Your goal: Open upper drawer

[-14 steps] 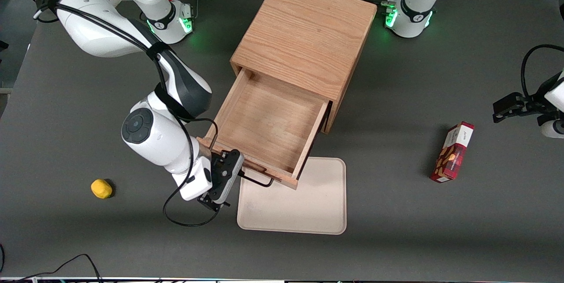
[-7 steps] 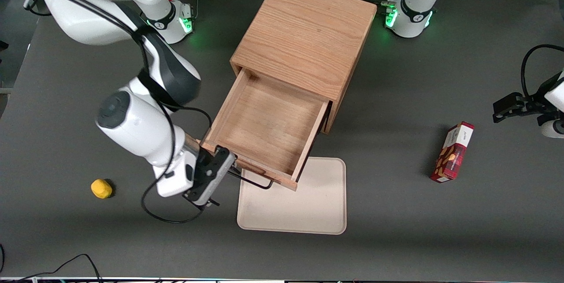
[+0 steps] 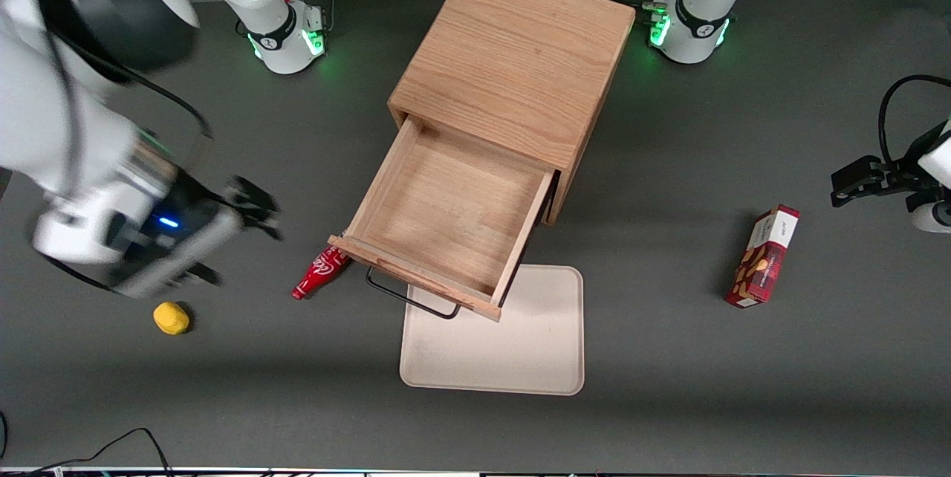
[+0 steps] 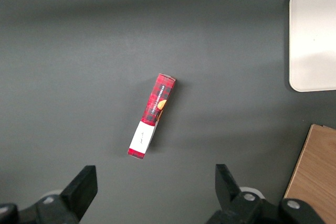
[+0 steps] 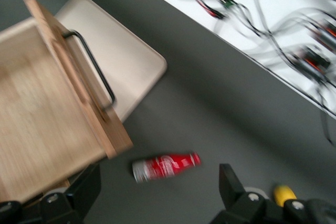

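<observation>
The oak cabinet [image 3: 513,61] stands mid-table with its upper drawer [image 3: 446,217] pulled well out, showing an empty wooden inside. Its black wire handle [image 3: 412,299] hangs free over the tray's edge. My gripper [image 3: 256,209] is off toward the working arm's end of the table, raised and apart from the drawer. In the right wrist view the gripper [image 5: 157,198] is open, its fingers [image 5: 231,187] wide apart with nothing between them. That view also shows the drawer [image 5: 42,129] and its handle [image 5: 94,69].
A red bottle [image 3: 321,273] [image 5: 165,166] lies on the table beside the drawer's front corner. A yellow lump [image 3: 171,318] sits nearer the front camera. A beige tray [image 3: 494,336] lies in front of the drawer. A red box [image 3: 765,255] lies toward the parked arm's end.
The gripper came off the drawer handle, swung away toward the working arm's end and rose. The red bottle it hid now shows. The drawer stayed where it was.
</observation>
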`<state>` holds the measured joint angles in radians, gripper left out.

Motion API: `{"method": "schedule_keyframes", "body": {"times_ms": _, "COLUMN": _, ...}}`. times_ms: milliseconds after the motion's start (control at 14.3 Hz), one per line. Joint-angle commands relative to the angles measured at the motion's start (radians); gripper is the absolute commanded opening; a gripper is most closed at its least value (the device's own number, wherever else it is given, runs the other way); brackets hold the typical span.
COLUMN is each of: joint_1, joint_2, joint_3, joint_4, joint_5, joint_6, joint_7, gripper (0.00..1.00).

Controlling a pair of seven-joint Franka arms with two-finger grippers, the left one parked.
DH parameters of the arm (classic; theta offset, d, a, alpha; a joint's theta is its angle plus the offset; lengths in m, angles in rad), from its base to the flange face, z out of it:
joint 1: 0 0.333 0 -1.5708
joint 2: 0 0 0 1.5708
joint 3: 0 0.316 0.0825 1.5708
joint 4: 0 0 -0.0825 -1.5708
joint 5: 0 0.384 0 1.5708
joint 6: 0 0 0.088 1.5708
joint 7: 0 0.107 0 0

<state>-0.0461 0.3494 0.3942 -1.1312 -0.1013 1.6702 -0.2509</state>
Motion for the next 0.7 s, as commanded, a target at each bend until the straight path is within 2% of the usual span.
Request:
{"method": "schedule_keyframes", "body": {"times_ms": 0, "joint_1": 0.021, "joint_2": -0.240, "joint_3": -0.184, "joint_4": -0.220, "joint_5": 0.029, "joint_6": -0.020, "joint_7": 0.061, "gripper": 1.00}}
{"method": "schedule_keyframes", "body": {"times_ms": 140, "joint_1": 0.022, "joint_2": -0.363, "joint_3": -0.262, "joint_4": -0.356, "joint_5": 0.038, "joint_6": -0.018, "joint_7": 0.161, "gripper": 1.00}}
{"method": "schedule_keyframes", "body": {"times_ms": 279, "joint_1": 0.020, "joint_2": -0.455, "joint_3": -0.302, "joint_4": -0.462, "joint_5": 0.038, "joint_6": -0.013, "joint_7": 0.240, "gripper": 1.00}}
{"method": "schedule_keyframes", "body": {"times_ms": 419, "joint_1": 0.020, "joint_2": -0.480, "joint_3": -0.392, "joint_4": -0.487, "joint_5": 0.041, "joint_6": -0.020, "joint_7": 0.231, "gripper": 1.00}}
{"method": "schedule_keyframes", "body": {"times_ms": 488, "joint_1": 0.021, "joint_2": -0.475, "joint_3": -0.438, "joint_4": -0.476, "joint_5": 0.066, "joint_6": -0.020, "joint_7": 0.211, "gripper": 1.00}}
{"method": "schedule_keyframes", "body": {"times_ms": 628, "joint_1": 0.028, "joint_2": -0.468, "joint_3": -0.466, "joint_4": -0.461, "joint_5": 0.078, "joint_6": -0.020, "joint_7": 0.219, "gripper": 1.00}}
